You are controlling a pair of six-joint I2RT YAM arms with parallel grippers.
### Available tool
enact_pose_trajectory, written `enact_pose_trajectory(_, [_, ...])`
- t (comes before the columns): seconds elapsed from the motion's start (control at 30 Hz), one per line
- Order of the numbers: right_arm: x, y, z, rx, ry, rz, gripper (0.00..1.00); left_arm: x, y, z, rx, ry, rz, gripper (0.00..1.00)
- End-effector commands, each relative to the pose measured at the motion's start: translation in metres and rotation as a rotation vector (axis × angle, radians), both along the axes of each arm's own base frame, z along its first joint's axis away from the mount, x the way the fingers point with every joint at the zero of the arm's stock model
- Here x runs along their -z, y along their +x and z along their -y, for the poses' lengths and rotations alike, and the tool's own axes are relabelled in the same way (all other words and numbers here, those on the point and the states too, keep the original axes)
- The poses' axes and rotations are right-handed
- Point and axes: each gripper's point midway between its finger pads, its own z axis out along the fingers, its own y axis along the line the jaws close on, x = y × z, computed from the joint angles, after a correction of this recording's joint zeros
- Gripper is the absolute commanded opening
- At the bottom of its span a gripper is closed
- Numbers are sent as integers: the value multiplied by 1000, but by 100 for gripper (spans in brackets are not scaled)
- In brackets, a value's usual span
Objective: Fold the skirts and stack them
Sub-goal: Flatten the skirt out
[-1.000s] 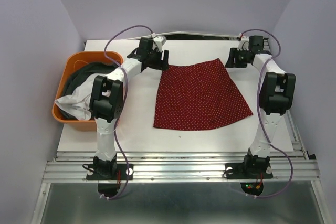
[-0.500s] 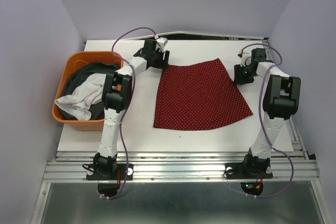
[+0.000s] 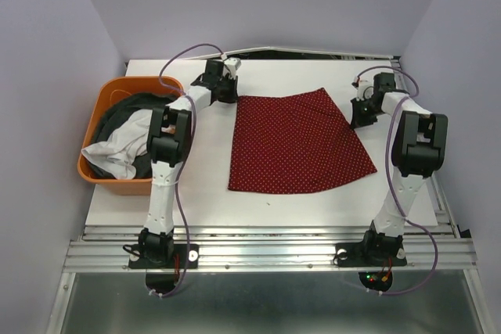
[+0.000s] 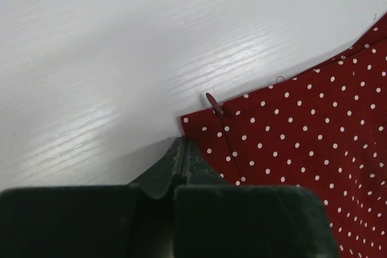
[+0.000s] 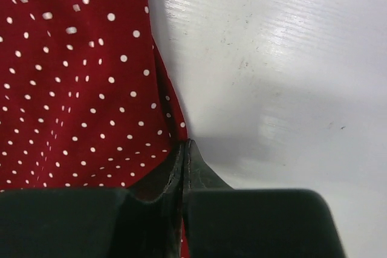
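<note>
At the centre of the table (image 3: pixel 202 193), the red skirt (image 3: pixel 297 142) is lying flat and smooth with its waist edge toward 12 o'clock, while the white skirt (image 3: pixel 117 150) and dark grey skirt (image 3: pixel 125 107) are sitting bundled in the basket (image 3: pixel 117 186) at 9 o'clock. Spreading appears to be ending: the left gripper (image 4: pixel 181 146) is resting at the 11 o'clock corner and the right gripper (image 5: pixel 184 146) at the 2 o'clock edge, both with fingers pressed together, though whether they are catching cloth cannot be told. The first fold is calling for firm pinches on both far corners.
</note>
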Motion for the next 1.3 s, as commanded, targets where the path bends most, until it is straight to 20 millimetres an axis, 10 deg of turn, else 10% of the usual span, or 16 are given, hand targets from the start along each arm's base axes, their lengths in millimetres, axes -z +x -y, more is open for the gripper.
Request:
enact_pose_trajectory(0.0, [6, -3, 8, -3, -19, -38, 1, -31, -1, -31, -44, -3, 36, 0])
enact_pose_trajectory(0.5, [9, 156, -26, -68, -93, 233, 1, -33, -137, -35, -38, -74, -149, 0])
enact_pose_trajectory(0.7, [-32, 209, -51, -43, -278, 444, 39, -84, -124, -25, -5, -77, 6, 59])
enact_pose_trajectory(0.73, [-47, 211, -50, -22, -275, 464, 61, -107, -104, -26, -27, -63, 75, 63])
enact_pose_trajectory(0.8, [-90, 204, -49, -16, -278, 513, 73, -123, -70, -26, -33, -31, 134, 64])
enact_pose_trajectory(0.93, [-140, 165, -65, -69, -264, 546, 77, -96, -25, -15, -17, 10, 108, 60])
enact_pose_trajectory(1.13, [-132, 72, -129, -250, -159, 383, 76, -72, 13, -13, -49, 47, 111, 56])
enact_pose_trajectory(1.27, [-123, 57, -120, -203, -198, 345, 75, -59, 15, -20, -69, 87, 98, 50])
